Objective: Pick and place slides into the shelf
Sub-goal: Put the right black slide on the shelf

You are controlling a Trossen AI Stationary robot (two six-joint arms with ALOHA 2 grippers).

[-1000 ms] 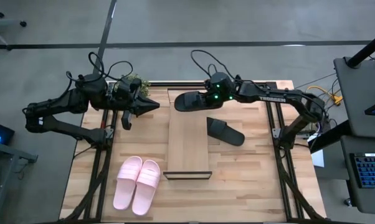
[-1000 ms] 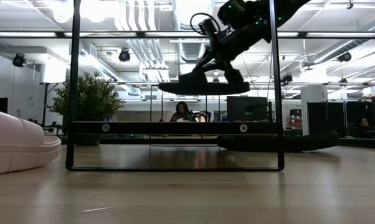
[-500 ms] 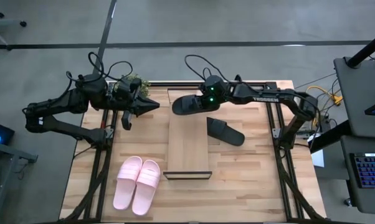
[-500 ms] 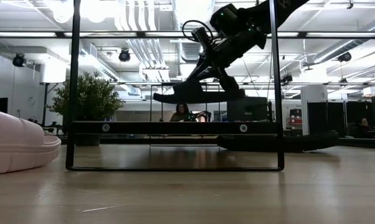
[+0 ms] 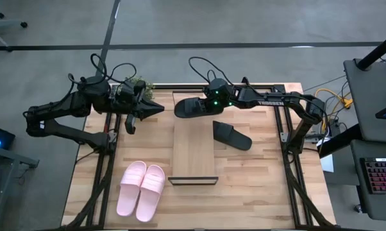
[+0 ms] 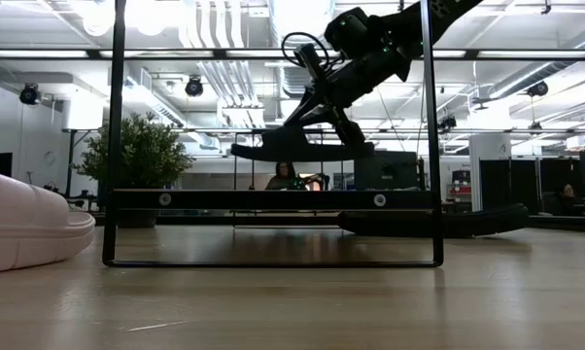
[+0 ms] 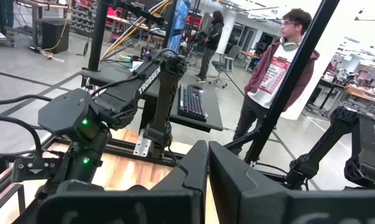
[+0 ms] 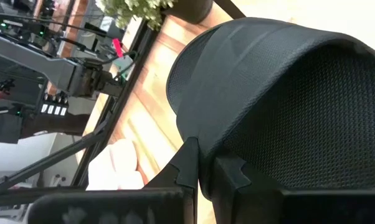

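Note:
My right gripper (image 5: 209, 104) (image 8: 203, 157) is shut on a matte black slide (image 5: 190, 106) (image 6: 302, 151) and holds it in the air above the far end of the shelf (image 5: 194, 149) (image 6: 273, 200). The other black slide (image 5: 231, 135) lies sole down on the table, right of the shelf. The pink pair (image 5: 142, 190) lies side by side near the table's near left corner. My left gripper (image 5: 159, 109) (image 7: 207, 152) is shut and hovers left of the shelf's far end, touching nothing. My right gripper pinches the black slide's wide strap at its edge (image 8: 203, 134). One finger (image 8: 189, 163) is outside the strap and the other (image 8: 230, 173) is on its meshed inner side. The fingers come from above, slanting from the table's right. The slide hangs lifted clear, about level.
A small potted plant (image 5: 136, 85) stands at the table's far left edge, behind my left gripper. Dark frame rails (image 5: 289, 167) run along both table sides. A person (image 7: 271, 74) stands beyond the table's right side. Bare wood lies between the shelf and the pink pair.
My right gripper has carried the black slide toward the table's left and a little down, staying over the shelf's far end. The slide has stayed about level. The fingers have stayed shut on it.

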